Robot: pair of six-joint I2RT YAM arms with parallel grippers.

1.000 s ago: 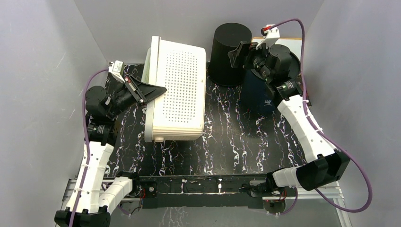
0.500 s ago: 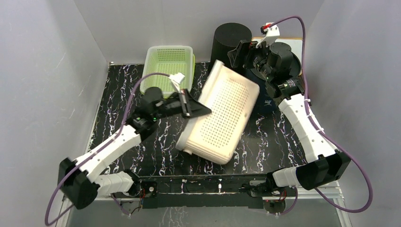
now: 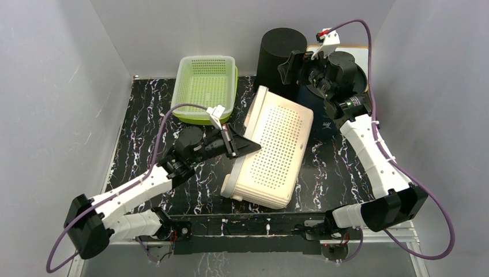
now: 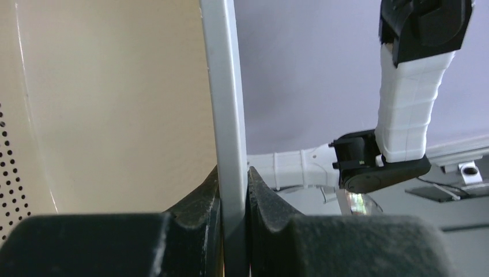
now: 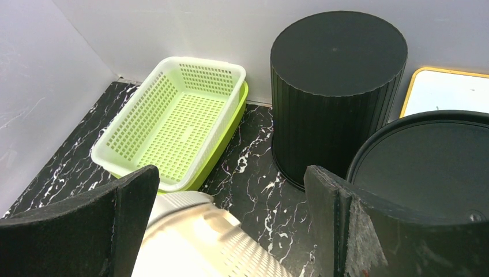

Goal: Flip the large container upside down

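Flip is partway through: left gripper [image 3: 249, 146] is clamping the rim of the sideways white perforated basket [image 3: 277, 147], probably needing to set down and release next, right gripper [image 5: 230, 179] is hanging open.

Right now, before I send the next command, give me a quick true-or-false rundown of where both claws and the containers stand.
1. The left claw is shut on the rim of the cream container. True.
2. The right claw grips the black cylinder. False: it is open and holds nothing, with the cylinder standing free beyond its fingers.
3. The cream container's perforated side faces the overhead camera. True.
4. The green basket is nested inside the cream container. False: it sits behind the cream container, apart from it.
5. The black cylinder shows a closed, flat top. True.
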